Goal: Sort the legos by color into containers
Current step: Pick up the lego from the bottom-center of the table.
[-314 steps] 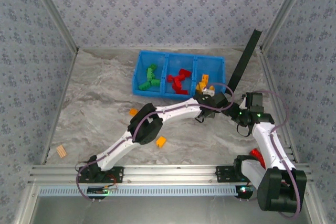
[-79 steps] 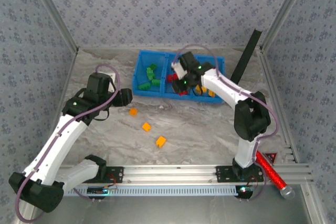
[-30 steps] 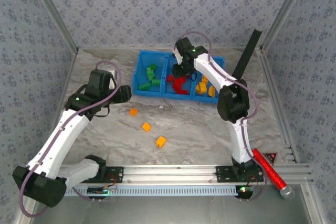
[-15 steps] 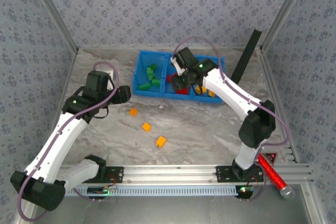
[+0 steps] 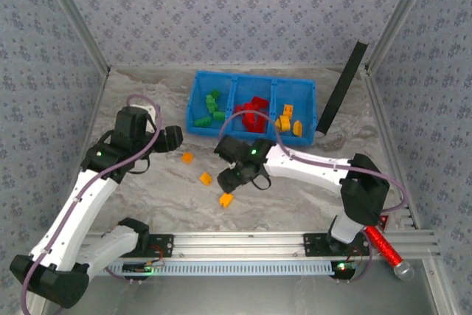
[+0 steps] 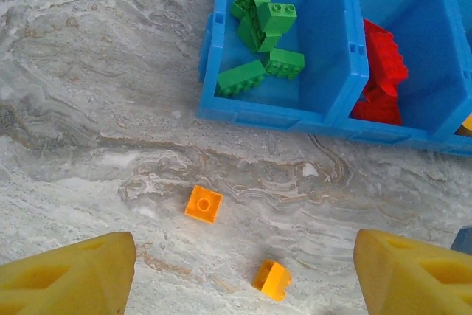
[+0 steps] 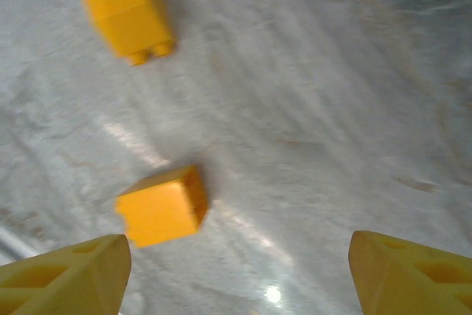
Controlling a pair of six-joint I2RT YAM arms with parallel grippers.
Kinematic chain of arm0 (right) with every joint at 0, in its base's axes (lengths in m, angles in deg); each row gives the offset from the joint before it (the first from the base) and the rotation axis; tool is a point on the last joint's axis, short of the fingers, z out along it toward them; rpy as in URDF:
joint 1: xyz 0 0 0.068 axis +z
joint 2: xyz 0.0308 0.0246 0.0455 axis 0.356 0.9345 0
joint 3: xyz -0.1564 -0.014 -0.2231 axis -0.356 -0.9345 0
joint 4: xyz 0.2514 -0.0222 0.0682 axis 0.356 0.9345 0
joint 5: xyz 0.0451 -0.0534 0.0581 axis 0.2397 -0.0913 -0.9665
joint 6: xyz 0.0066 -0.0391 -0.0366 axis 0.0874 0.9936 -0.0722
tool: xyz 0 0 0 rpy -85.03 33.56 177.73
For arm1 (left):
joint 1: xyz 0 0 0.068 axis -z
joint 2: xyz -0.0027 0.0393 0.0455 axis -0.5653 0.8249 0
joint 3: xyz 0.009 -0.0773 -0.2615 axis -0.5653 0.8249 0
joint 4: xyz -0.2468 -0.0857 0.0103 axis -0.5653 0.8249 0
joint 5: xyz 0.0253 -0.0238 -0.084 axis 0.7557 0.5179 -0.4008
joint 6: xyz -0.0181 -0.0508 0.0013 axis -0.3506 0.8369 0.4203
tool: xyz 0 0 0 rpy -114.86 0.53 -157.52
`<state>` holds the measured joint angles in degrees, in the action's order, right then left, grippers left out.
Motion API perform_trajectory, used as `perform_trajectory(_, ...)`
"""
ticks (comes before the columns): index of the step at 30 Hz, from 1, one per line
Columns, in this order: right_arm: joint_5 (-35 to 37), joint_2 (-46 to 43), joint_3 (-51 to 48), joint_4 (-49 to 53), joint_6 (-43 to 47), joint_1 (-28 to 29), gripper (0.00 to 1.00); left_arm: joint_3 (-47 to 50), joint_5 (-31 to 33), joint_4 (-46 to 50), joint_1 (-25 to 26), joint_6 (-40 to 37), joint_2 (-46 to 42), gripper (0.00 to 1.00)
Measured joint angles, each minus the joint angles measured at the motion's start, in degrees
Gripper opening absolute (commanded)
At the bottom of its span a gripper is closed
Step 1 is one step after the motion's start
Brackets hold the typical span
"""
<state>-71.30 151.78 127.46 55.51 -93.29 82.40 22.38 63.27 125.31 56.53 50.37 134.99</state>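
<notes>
Your right fingers [image 7: 66, 274] stand wide and empty above two orange bricks [image 7: 162, 204] on the surface [image 7: 317, 108]. Your left fingers [image 6: 70, 274], also wide and empty, hang over the surface near the blue tray [image 6: 265, 116]: green legos [image 6: 262, 35] left, red legos [image 6: 380, 71] middle, orange-yellow legos [image 5: 287, 122] right. Half a second ago the right arm [image 5: 310, 166] was over the red compartment [image 5: 254, 90]; now it's back near you.

Blue tray [image 6: 274, 117] was cut by the top and right edges in left wrist view, orange lego [image 6: 467, 124] in its right compartment was only a sliver, two loose legos [image 7: 161, 214] before the tray were sharp.
</notes>
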Motion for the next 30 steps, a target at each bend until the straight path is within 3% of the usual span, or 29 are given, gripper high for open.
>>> perform_trajectory(5, -1.75, 1.55, 0.0, -3.08, 1.64, 4.35, 0.88, 0.68, -0.39, 0.57, 0.0, 0.0, -1.44, 0.78)
perform_trajectory(18, -3.67, 11.58, 1.44, -3.1, 8.63, 4.61, 0.83, 1.42, -1.01, 2.08, 0.0, 0.02, -3.34, 0.79)
perform_trajectory(24, -3.76, 14.03, 1.9, -3.15, 10.51, 4.61, 0.7, 1.42, -1.01, 2.45, 0.0, 0.02, -3.23, 0.79)
perform_trajectory(28, -3.91, 14.49, 1.9, -3.13, 11.47, 4.61, 0.46, 1.42, -1.01, 2.45, 0.0, 0.02, -2.8, 0.79)
perform_trajectory(30, -3.98, 14.69, 1.92, -3.1, 11.96, 4.61, 0.4, 1.42, -1.01, 2.45, 0.0, 0.02, -2.4, 0.79)
